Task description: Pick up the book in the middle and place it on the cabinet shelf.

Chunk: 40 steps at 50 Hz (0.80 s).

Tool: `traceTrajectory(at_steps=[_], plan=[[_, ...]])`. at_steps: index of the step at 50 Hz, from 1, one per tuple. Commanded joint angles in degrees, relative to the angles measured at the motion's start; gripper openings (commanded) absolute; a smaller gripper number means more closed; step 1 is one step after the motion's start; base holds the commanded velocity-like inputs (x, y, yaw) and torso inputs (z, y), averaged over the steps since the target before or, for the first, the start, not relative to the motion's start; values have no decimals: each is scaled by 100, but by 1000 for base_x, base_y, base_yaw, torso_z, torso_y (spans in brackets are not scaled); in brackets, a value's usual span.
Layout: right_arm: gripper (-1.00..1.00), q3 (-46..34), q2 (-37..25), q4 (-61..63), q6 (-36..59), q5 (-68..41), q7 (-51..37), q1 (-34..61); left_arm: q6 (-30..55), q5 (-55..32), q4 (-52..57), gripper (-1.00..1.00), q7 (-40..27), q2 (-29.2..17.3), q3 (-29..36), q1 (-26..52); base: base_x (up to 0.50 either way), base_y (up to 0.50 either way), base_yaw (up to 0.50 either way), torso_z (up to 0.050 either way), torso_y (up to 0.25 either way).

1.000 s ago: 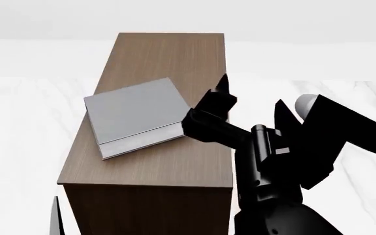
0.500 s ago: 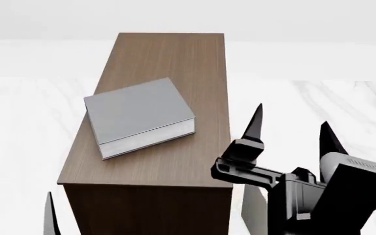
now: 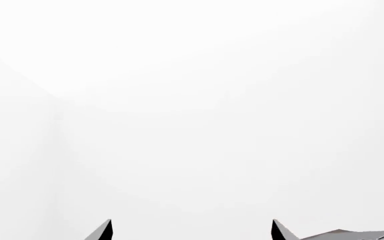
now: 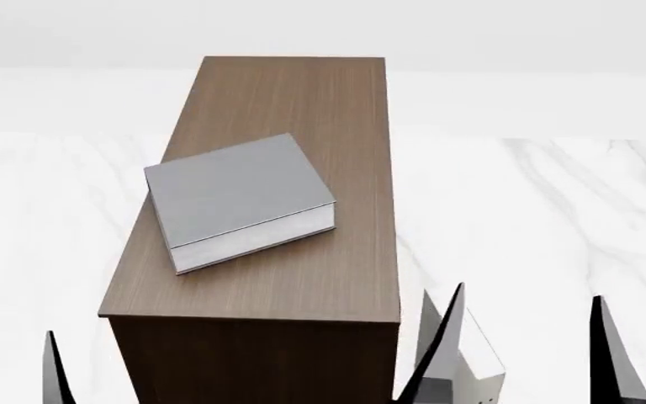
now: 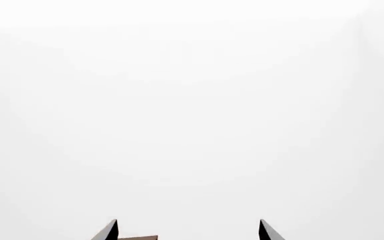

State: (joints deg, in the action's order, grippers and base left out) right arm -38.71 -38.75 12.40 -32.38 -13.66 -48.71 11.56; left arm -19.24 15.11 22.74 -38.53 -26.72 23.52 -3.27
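Observation:
The grey book (image 4: 239,198) lies flat and askew on the brown top of the cabinet shelf (image 4: 289,101), white page edges facing front. Nothing touches it. My right gripper (image 4: 531,349) is open and empty, low at the view's bottom right, off the cabinet's front right corner; only its two dark fingertips show. One finger (image 4: 54,379) of my left gripper shows at the bottom left edge. In the left wrist view the left gripper (image 3: 192,231) is open and empty. In the right wrist view the right gripper (image 5: 188,231) is open, with a sliver of cabinet top (image 5: 138,237) below.
White marble floor (image 4: 548,194) surrounds the cabinet. A pale white-grey angular object (image 4: 466,366) sits beside the cabinet's front right corner, partly behind my right gripper's finger. A grey sliver (image 3: 349,234) shows at the edge of the left wrist view.
My right arm has drawn back and down from beside the book, leaving only its fingertips in view. The book has stayed in place on the cabinet top.

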Motion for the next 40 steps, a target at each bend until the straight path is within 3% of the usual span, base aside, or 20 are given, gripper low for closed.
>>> traceTrajectory(at_steps=[1,17,40], plan=[[100,137,222,-516,-665,626,88,-263,-193,161,-68,100,-152,61,-308,-22,0,0,0,0,0],[100,897,31,-429,-718,461,-428,-92,36,166,53,100,-584,-56,-1073,168,0,0,0,0,0],[100,3824,-640,833,-1286,1857,-1947,-689,698,485,1122,100,-1367,-422,-3184,164,0,0,0,0,0]])
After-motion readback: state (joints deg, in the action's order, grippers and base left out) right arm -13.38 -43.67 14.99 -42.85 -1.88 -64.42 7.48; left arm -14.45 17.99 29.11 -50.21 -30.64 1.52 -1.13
